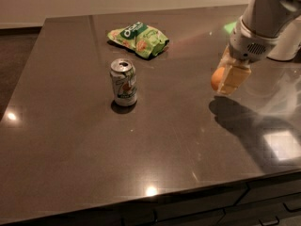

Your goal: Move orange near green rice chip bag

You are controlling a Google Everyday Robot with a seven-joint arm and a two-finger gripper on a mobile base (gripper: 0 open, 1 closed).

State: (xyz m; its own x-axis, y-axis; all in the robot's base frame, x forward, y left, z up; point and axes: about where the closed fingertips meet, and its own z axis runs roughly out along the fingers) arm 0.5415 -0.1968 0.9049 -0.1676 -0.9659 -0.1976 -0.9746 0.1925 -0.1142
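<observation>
- Your table point(84, 145) is a dark brown glossy countertop that fills most of the view, with light glinting off it in places.
- Your arm point(265, 13), grey and white, comes in from the upper right corner and reaches down over the table's right side.
- The green rice chip bag point(138, 39) lies flat and crinkled near the far edge, left of centre. Its dark green logo carries white lettering that you cannot read from here.
- A silver-green soda can point(124, 83) stands upright in front of the bag, opened top showing. The print on its label is not legible.
- Your gripper point(227, 87) hangs at the right with its tan fingers point(235, 78) closed round the fruit, casting a shadow on the table just below.
- The orange point(215, 79) sits in that grip, well apart from the bag and the can.
</observation>
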